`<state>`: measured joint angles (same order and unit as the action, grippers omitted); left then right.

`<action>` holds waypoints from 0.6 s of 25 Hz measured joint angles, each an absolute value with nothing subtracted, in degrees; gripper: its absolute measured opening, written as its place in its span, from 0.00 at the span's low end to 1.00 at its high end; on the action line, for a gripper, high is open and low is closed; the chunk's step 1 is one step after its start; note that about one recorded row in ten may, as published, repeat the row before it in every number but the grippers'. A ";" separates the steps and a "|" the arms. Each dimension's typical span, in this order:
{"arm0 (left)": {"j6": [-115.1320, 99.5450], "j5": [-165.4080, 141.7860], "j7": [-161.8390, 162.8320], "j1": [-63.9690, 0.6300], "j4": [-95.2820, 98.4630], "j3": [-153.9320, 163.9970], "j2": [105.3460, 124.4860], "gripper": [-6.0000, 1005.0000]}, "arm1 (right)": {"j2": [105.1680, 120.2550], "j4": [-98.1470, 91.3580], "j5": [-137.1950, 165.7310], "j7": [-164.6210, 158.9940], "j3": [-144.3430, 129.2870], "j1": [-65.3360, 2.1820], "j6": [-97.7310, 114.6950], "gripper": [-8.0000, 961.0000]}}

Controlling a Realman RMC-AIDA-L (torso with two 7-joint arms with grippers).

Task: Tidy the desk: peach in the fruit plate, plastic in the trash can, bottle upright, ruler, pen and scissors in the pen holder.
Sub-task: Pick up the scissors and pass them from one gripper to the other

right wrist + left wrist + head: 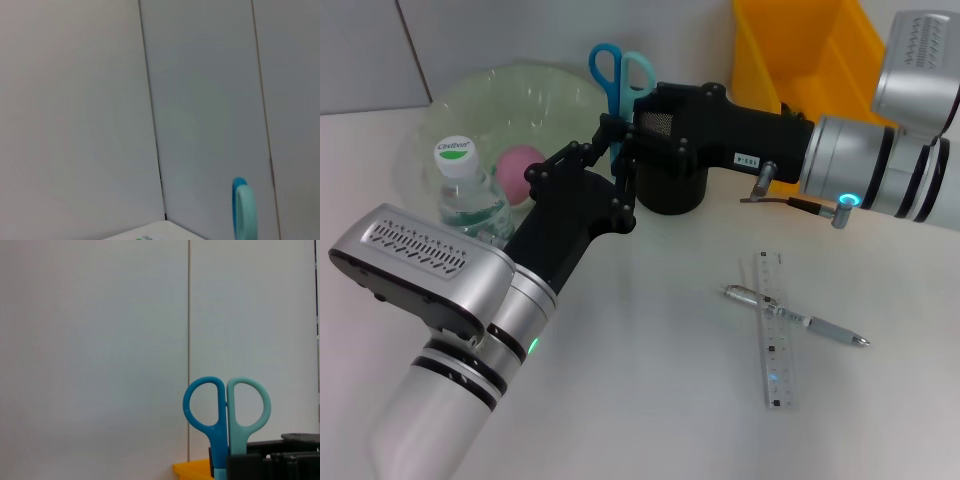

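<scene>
The scissors (pixel 620 72), with blue and teal handles, stand upright, handles up, beside the black pen holder (pixel 672 192). My left gripper (pixel 617 148) reaches in from the lower left and is shut on their blades. My right gripper (pixel 638 122) comes in from the right and meets the scissors just below the handles, above the holder. The scissors also show in the left wrist view (pixel 227 412) and edge-on in the right wrist view (pixel 245 210). The pink peach (pixel 520 163) lies in the green fruit plate (pixel 545 88). The bottle (pixel 470 195) stands upright. The ruler (pixel 772 335) and the pen (pixel 798 319) lie crossed on the desk.
The yellow trash can (pixel 810 50) stands at the back right, behind my right arm. The two arms meet at the back of the desk. The plastic bottle shows in the head view.
</scene>
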<state>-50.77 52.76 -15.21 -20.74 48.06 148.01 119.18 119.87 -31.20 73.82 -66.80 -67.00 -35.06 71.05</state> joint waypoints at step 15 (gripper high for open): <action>-50.52 53.14 -17.46 -20.70 48.43 148.08 119.18 0.27 | 119.87 -31.53 72.38 -66.61 -67.57 -34.89 70.18 0.28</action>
